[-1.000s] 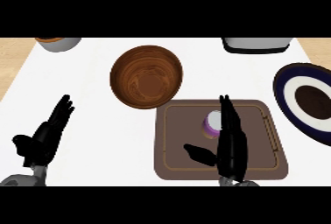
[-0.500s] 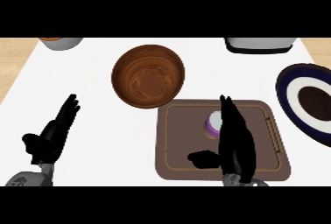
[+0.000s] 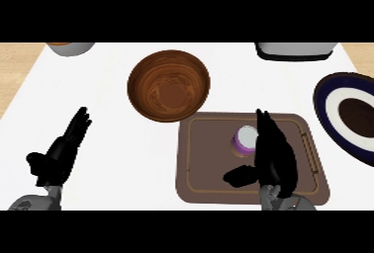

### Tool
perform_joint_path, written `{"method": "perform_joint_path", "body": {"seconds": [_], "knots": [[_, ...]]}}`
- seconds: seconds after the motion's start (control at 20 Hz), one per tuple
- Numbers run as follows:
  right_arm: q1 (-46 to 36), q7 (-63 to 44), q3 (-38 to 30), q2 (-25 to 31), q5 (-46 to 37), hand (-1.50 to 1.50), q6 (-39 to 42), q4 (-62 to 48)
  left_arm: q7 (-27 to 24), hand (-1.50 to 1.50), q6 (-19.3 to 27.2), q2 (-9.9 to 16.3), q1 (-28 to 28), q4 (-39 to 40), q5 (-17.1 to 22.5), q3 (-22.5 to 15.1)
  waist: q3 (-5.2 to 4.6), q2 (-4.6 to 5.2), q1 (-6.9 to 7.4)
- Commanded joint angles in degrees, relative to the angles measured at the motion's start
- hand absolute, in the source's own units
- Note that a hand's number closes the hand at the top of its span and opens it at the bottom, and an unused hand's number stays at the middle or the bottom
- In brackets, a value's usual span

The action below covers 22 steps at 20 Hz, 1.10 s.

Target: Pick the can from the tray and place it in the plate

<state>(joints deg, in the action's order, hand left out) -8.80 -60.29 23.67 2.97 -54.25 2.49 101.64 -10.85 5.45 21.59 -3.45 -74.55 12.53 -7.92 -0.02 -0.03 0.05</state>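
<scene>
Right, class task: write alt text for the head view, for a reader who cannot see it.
The robot's right hand, fingers straight, sits over a brown tray right beside a purple can standing on it. A wooden plate lies beyond the tray, a dark blue and white plate at the right edge. The left hand rests open at lower left.

The scene is lit brightly and evenly, with no single light source to be made out. The white counter [image 3: 110,123] is rendered almost flat, without glare. Hardly any cast shadows are seen. The black hands are shown as near-silhouettes, with little surface detail.
</scene>
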Motion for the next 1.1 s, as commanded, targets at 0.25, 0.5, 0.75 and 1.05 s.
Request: {"method": "perform_joint_path", "body": {"seconds": [0.25,0.5,0.75,1.05], "knots": [[-0.5,0.1,-4.7,-1.4,1.1,-1.5,3.6,-4.7,2.6,0.0,0.6,-2.5,2.2,-4.8,-3.5,1.0,0.03,-0.03,0.15],[-4.2,2.0,-7.1,-2.0,-1.2,-1.5,2.5,-13.3,3.9,0.0,-2.5,-0.5,3.2,-6.7,-3.1,3.5,0.04,-0.01,0.39],[-1.5,7.0,-7.8,-0.7,-1.2,-1.5,-0.6,-17.9,3.0,0.0,-2.3,-4.0,-2.0,0.0,-5.3,5.1,0.03,0.05,-0.07],[-4.7,14.2,-8.2,-2.0,1.7,1.5,-0.9,-24.2,0.7,0.0,-5.2,-4.4,-0.3,0.3,-6.3,6.6,0.03,0.06,0.16]]}}
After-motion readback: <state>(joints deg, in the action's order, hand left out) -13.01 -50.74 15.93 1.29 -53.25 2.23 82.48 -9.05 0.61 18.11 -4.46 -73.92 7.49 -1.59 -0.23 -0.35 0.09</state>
